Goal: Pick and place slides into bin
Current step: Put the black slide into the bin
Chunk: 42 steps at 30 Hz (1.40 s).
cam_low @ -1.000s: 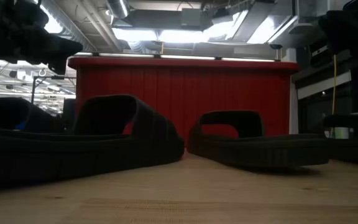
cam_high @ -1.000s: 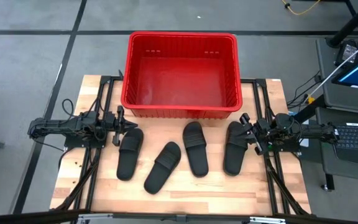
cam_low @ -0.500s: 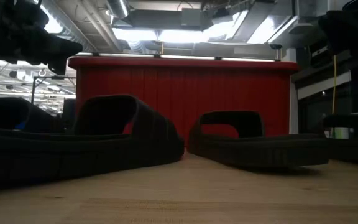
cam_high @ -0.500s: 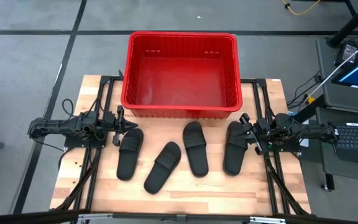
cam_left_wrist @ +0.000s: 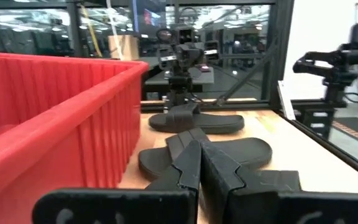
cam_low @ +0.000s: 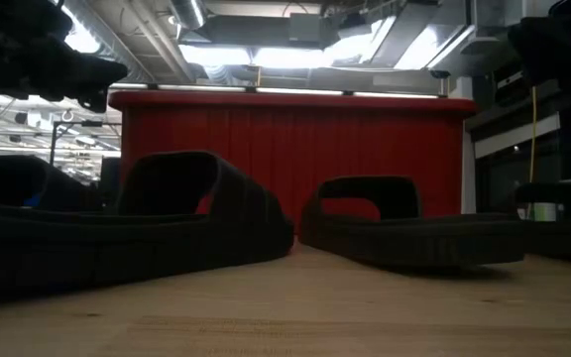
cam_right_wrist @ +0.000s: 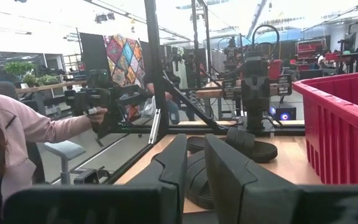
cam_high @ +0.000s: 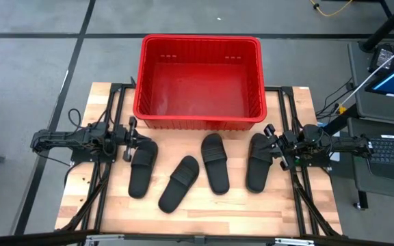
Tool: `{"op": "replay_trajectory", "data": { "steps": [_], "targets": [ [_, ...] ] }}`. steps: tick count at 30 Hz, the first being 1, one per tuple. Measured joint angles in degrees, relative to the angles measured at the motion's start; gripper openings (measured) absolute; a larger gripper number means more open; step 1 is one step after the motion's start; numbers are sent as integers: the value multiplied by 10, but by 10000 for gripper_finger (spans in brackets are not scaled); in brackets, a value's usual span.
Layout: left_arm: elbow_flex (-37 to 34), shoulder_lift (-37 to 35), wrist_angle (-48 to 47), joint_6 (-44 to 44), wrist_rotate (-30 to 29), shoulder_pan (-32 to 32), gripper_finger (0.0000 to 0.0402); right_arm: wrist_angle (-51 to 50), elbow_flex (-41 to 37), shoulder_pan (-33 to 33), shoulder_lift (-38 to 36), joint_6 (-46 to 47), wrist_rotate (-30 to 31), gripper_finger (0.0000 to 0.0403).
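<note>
We note the left gripper (cam_high: 130,138), fingers pressed together, beside four matte black rubbery slides (cam_high: 181,182) lying on the wooden tabletop (cam_high: 211,208) before the ribbed red bin (cam_high: 198,120). Right gripper (cam_high: 271,145) fingers stand slightly apart, unobstructed, holding nothing.

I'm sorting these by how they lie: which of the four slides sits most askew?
The second slide from the left. It lies diagonally and sits nearest the table's front edge, while the other three lie nearly straight, pointing toward the bin.
</note>
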Motion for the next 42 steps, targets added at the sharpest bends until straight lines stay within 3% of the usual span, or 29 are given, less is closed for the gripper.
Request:
{"op": "replay_trajectory", "data": {
  "steps": [10, 26, 42],
  "targets": [
    [0, 0, 9, -84, -13, 0, 3, 0, 0, 0, 0, -2, 0, 60],
    [0, 0, 9, -72, -44, 0, 5, 0, 0, 0, 0, -90, 0, 60],
    [0, 0, 9, -32, -73, 0, 5, 0, 0, 0, 0, -77, 0, 60]
  ]
}}
